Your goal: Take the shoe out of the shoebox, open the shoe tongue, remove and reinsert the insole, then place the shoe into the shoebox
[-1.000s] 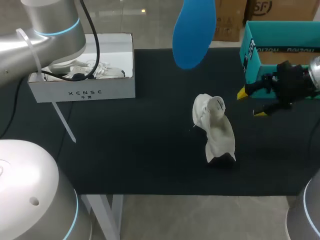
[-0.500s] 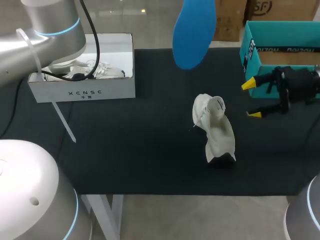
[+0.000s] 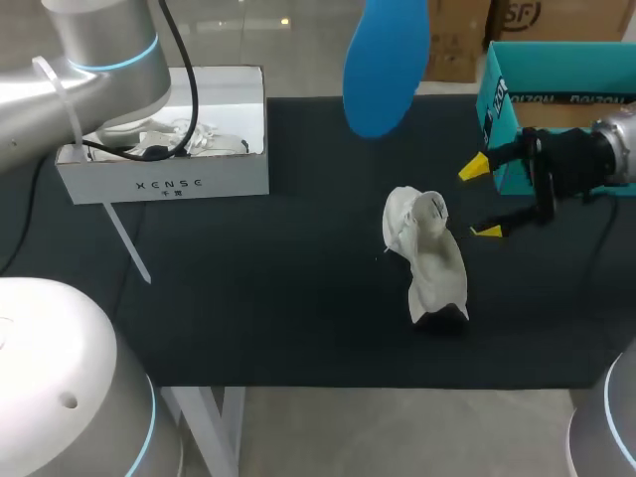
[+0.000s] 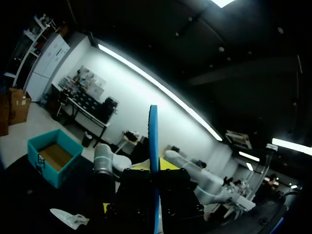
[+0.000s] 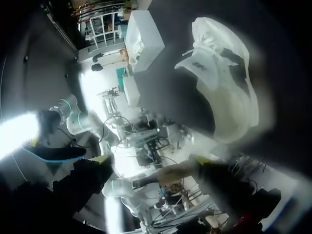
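Note:
A white shoe [image 3: 427, 256] stands on the black table mat, its tongue end toward the back; the right wrist view shows the shoe [image 5: 229, 87] just ahead of its fingers. My right gripper [image 3: 480, 199] is open, a short way right of the shoe and not touching it. A blue insole [image 3: 386, 65] hangs high above the table. In the left wrist view my left gripper [image 4: 154, 171] is shut on the insole [image 4: 153, 131], which is seen edge-on. The teal shoebox [image 3: 556, 89] sits open at the back right, behind the right gripper.
A white box [image 3: 164, 184] holding white items stands at the back left, under my left arm [image 3: 99, 60]. A thin white strip hangs from my left arm over the mat.
My right gripper has moved left from in front of the teal shoebox toward the shoe, staying open. The insole and the shoe have not moved.

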`<state>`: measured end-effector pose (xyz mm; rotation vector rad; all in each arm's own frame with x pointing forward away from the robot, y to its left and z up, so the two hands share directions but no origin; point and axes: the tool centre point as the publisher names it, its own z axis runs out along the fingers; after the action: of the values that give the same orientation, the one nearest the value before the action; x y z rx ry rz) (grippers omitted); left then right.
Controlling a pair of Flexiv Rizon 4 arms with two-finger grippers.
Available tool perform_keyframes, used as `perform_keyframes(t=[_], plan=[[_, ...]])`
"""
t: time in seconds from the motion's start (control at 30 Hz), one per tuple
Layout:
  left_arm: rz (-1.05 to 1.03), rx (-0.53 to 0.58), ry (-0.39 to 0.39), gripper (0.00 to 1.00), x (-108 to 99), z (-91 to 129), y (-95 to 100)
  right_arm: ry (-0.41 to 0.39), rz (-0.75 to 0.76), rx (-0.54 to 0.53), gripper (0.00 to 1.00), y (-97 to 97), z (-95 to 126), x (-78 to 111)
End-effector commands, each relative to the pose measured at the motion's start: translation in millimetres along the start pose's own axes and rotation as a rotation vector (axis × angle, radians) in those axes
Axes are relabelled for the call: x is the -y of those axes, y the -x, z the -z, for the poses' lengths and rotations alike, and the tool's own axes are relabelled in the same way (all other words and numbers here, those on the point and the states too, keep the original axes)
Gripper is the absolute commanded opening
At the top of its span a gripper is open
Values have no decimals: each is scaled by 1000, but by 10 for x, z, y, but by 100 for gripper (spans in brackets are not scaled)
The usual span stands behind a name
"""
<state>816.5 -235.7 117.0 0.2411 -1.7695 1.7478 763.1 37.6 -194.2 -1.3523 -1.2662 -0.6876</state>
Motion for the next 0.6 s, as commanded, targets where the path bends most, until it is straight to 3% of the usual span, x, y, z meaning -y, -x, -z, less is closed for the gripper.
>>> perform_keyframes(t=[0.03,0.33,0.6], plan=[[0,2,3,0,2,-6,5,-83,19,-56,100,-38,-215,-45],[0,2,3,0,2,-6,5,-89,119,-141,100,-262,-416,1],[0,2,3,0,2,-6,5,-38,168,-127,100,-393,-520,-152]])
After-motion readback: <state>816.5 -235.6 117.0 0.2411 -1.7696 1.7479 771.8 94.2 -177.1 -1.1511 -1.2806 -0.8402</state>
